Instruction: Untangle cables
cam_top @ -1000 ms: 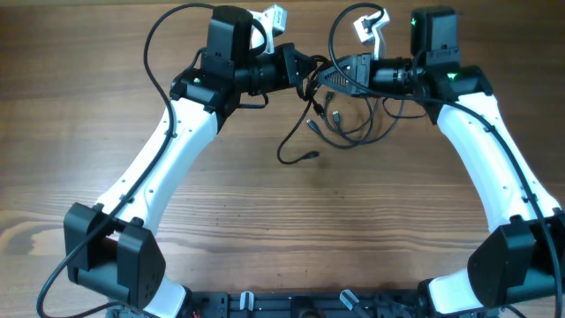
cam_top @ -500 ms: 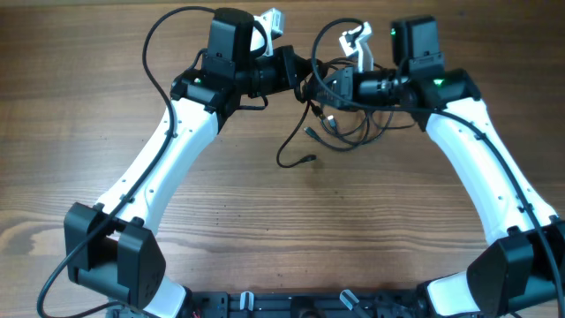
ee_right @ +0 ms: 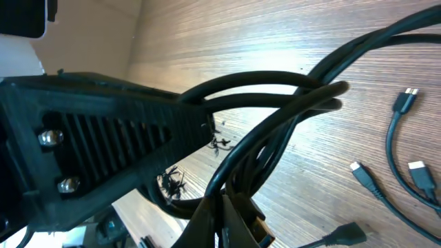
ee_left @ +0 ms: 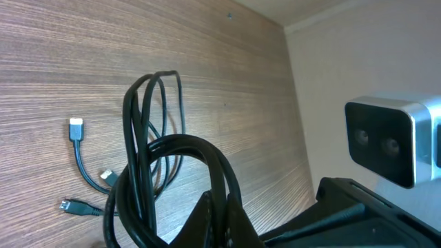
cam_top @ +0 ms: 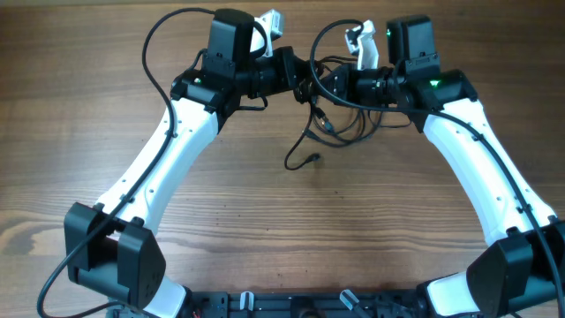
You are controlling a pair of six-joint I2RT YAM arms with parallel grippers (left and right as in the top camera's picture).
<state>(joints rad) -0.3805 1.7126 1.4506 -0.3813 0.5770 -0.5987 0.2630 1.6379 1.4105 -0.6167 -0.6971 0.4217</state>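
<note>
The cables [cam_top: 334, 124] are a bundle of thin black cords held up between my two grippers at the far middle of the table. One loose tail [cam_top: 303, 162] curls down onto the wood. My left gripper [cam_top: 305, 85] is shut on a strand of the bundle, and loops [ee_left: 148, 158] hang just beside its fingers [ee_left: 207, 219]. My right gripper [cam_top: 327, 86] faces it tip to tip and is shut on several cords [ee_right: 275, 117]. Small plug ends [ee_left: 76, 129] [ee_right: 406, 96] lie on the table below.
The wooden table [cam_top: 282, 230] runs under both arms. Each arm's own thicker black wire arcs above it [cam_top: 163, 35] [cam_top: 334, 31]. The left gripper's body [ee_right: 103, 138] fills the left of the right wrist view. The table's far edge [ee_left: 286, 27] is close behind.
My right gripper has sunk a little and turned slightly, staying close to the left one. The loose tail on the table has shifted slightly right. The left arm has stayed put.
</note>
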